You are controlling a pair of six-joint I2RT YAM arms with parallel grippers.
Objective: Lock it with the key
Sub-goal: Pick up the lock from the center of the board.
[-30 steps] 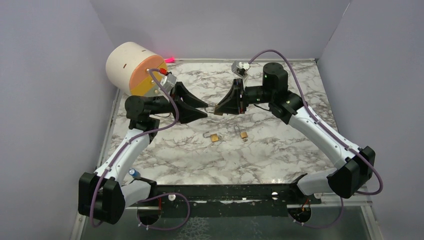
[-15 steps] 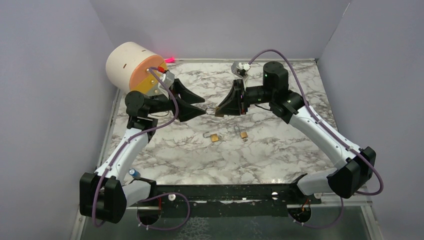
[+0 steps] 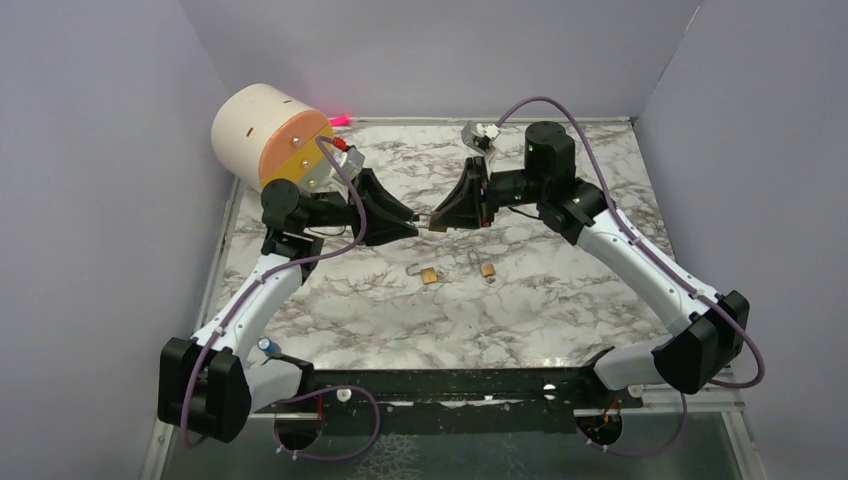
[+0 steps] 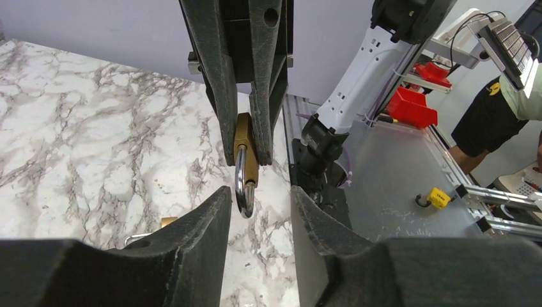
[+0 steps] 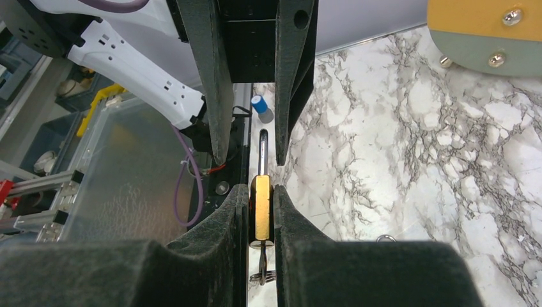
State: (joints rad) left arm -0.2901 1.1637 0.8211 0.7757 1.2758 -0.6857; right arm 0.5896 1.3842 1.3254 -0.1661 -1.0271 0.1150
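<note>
My right gripper (image 3: 437, 221) is shut on a brass padlock (image 3: 440, 224) and holds it above the marble table. In the right wrist view the padlock (image 5: 261, 204) sits between the pads of my right gripper (image 5: 261, 190), with a key (image 5: 263, 259) in its keyhole. My left gripper (image 3: 411, 226) faces it, open. In the left wrist view the padlock's brass body (image 4: 245, 144) and steel shackle (image 4: 241, 185) hang just beyond my left gripper (image 4: 259, 195). The shackle tip is level with the fingertips, nearer the left finger. I cannot tell if it touches.
Two more small brass padlocks (image 3: 428, 275) (image 3: 488, 269) lie on the marble table (image 3: 560, 290) below the grippers. A cream and orange drum (image 3: 265, 135) stands at the back left. Grey walls close three sides.
My left arm has hardly moved, keeping its fingertips near the shackle. The right gripper has held the padlock almost still.
</note>
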